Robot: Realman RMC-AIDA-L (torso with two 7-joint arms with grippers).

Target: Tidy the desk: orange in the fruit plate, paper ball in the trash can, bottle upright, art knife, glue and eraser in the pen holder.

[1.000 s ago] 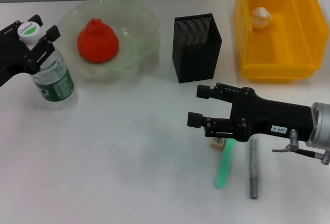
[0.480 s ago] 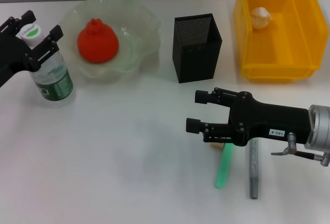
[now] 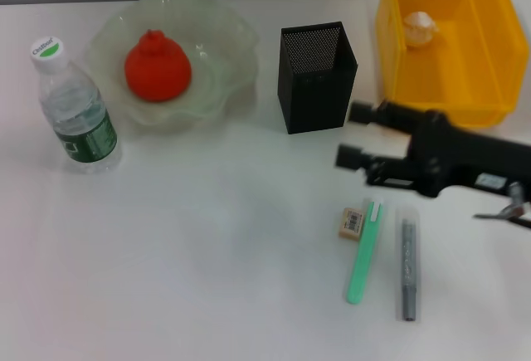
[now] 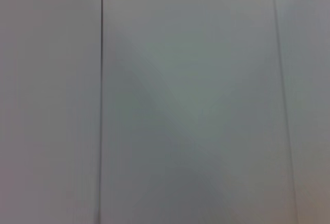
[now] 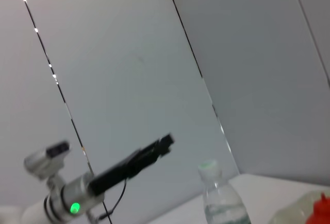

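The bottle (image 3: 76, 108) stands upright at the left, free of any gripper; it also shows as the bottle (image 5: 219, 198) in the right wrist view. The orange (image 3: 158, 66) lies in the fruit plate (image 3: 228, 41). Inside the yellow trash can (image 3: 481, 87) sits the paper ball (image 3: 419, 27). On the table lie the eraser (image 3: 352, 222), the green art knife (image 3: 363, 253) and the grey glue (image 3: 408, 270). My right gripper (image 3: 354, 135) hangs open and empty beyond them, right of the pen holder (image 3: 315, 79). My left gripper (image 5: 164, 142) is raised above the bottle and shows only in the right wrist view.
White tabletop surrounds the items, with bare room at the front left and centre. The trash can stands close behind my right arm. The left wrist view shows only a pale panelled wall.
My left gripper let go of the bottle and rose out of the head view. My right gripper pulled back and to the right, uncovering the eraser.
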